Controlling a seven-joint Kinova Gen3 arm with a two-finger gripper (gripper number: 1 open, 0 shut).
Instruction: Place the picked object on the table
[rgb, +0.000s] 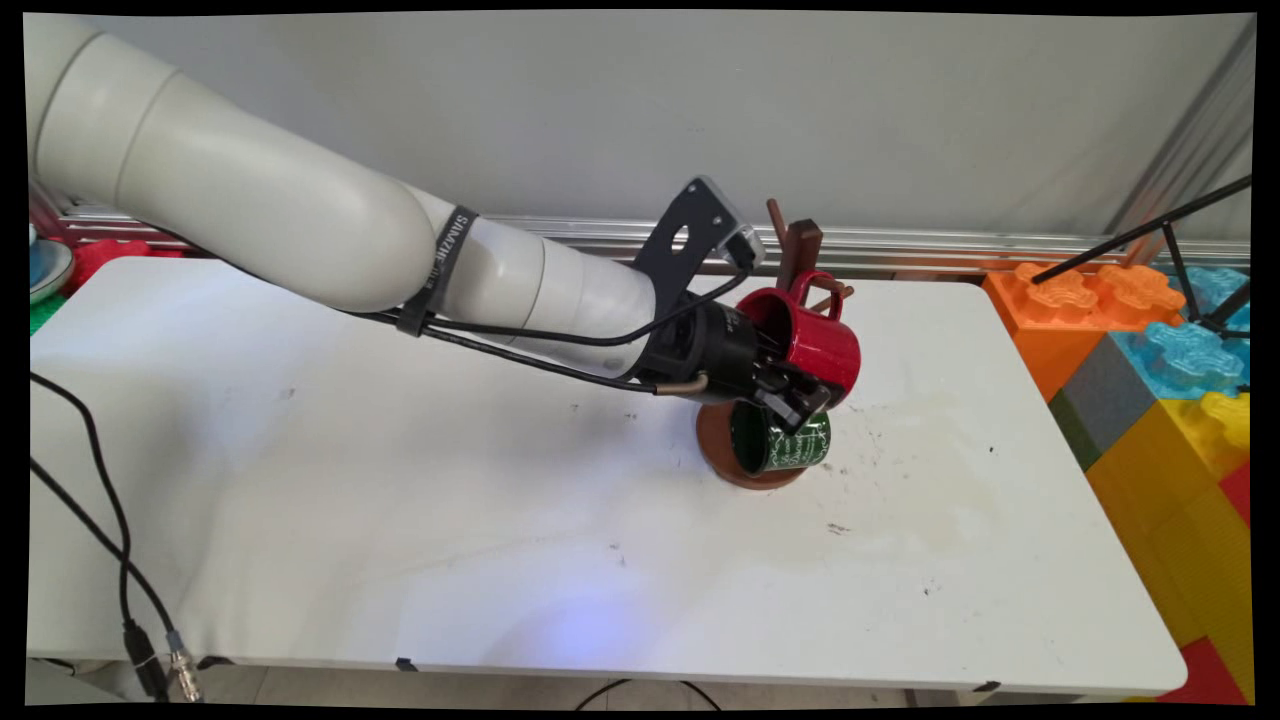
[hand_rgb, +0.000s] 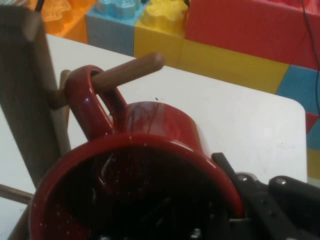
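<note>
My gripper (rgb: 803, 398) is shut on the rim of a red mug (rgb: 818, 338), which it holds tilted on its side. In the hand view one finger (hand_rgb: 250, 192) lies outside the mug wall and the other is inside the red mug (hand_rgb: 160, 130). The mug's handle (hand_rgb: 87, 107) is looped over a wooden peg (hand_rgb: 131, 70) of a brown mug tree (rgb: 800, 245). Below it a dark green mug (rgb: 785, 442) hangs on the same tree, over the tree's round brown base (rgb: 718, 455).
Large orange, blue and yellow toy blocks (rgb: 1150, 370) stand off the table's right edge, with a black tripod (rgb: 1170, 240) over them. Black cables (rgb: 110, 520) hang at the table's front left. A metal rail (rgb: 560, 235) runs along the wall behind.
</note>
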